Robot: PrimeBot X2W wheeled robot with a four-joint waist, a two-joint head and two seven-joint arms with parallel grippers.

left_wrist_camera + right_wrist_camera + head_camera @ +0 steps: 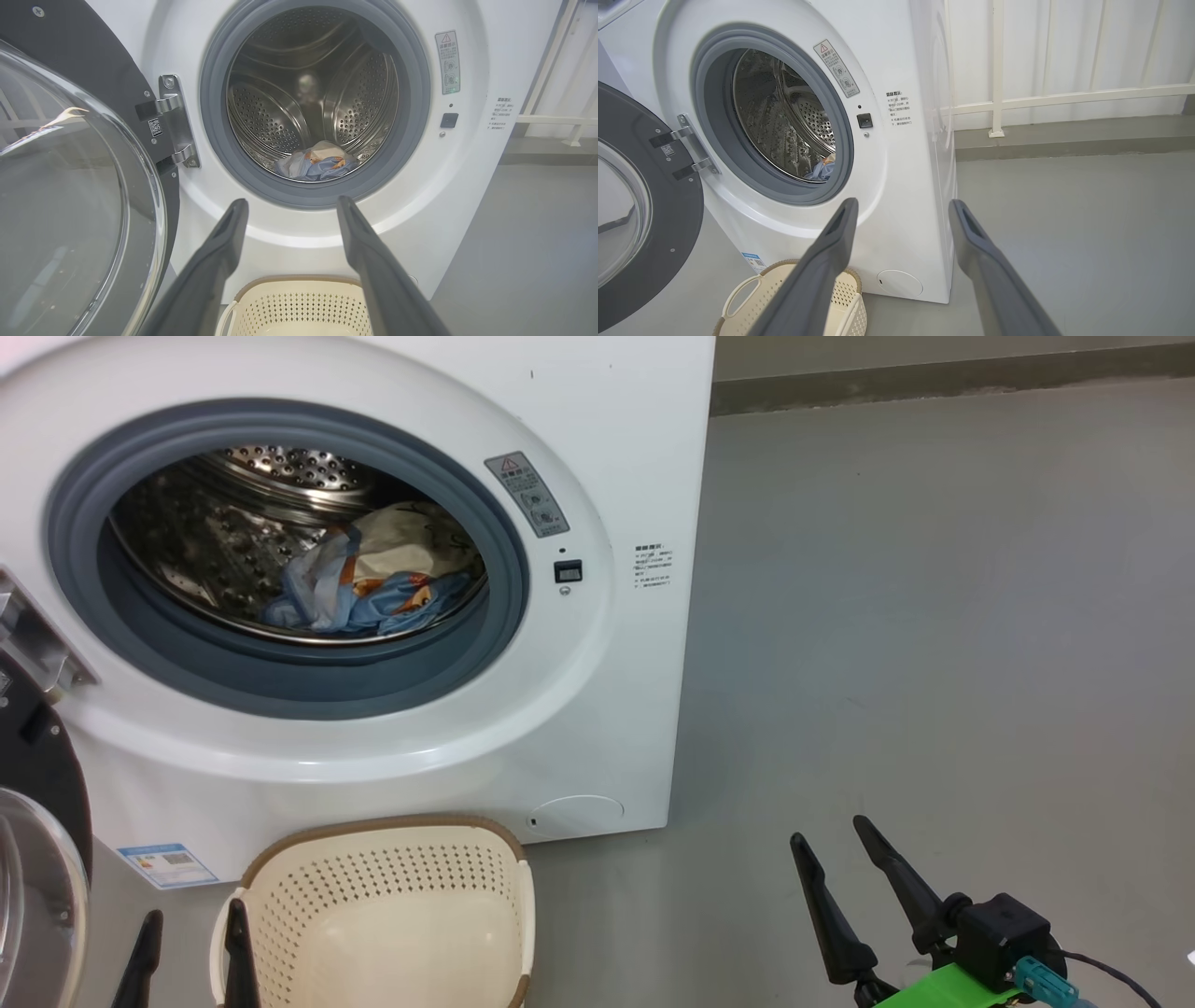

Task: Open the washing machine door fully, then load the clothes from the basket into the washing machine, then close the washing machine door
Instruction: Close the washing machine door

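Evidently loading is done: the clothes [373, 583], a soft crumpled heap of light-blue and cream fabric, lie low in the perforated steel drum [280, 116] of the white washing machine [597, 709]. The cream perforated plastic basket [373, 887] looks empty on the floor [934, 616] below the opening. The glossy black-rimmed washing machine door [93, 56], glass bulging, hangs wide open, so closing remains. The left gripper [292, 201] and right gripper [902, 202] are both spread and empty.

Head view looks down closely on the washing machine [597, 709]; wrist views face its drum [280, 121], seemingly from farther back, the right obliquely. All share the basket [392, 896].
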